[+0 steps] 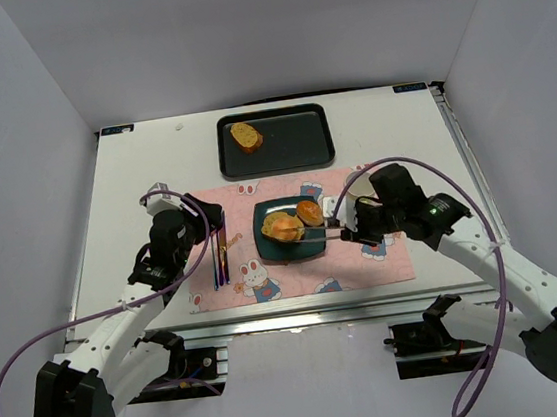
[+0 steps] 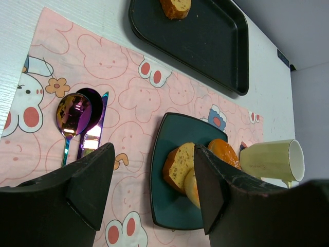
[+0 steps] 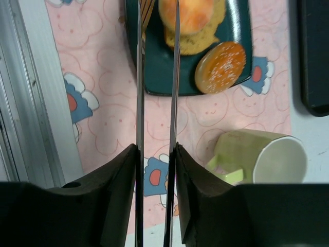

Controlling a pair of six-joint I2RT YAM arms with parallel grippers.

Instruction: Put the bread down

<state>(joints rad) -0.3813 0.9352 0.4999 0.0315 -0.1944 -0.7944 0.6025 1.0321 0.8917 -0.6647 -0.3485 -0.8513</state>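
Beside plate [image 1: 281, 251], right tool [image 3: 154, 150] extended, clasping tongs [image 3: 139, 77]

1. Bright, even, diffuse light throughout; shadows are soft.
2. Glare streaks the spoon [image 2: 69, 110] ahead of the left gripper [image 2: 154, 159].
3. The tongs [image 3: 140, 77] clamped in the right gripper [image 3: 156, 152] gleam; the gripper itself is dark and slightly blurred.

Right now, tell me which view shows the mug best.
Right wrist: the mug stands upright, mouth and handle both plain. Left wrist shows its side and rim, the left gripper cutting off its lower edge. Top external shows only a pale sliver beside the right arm.
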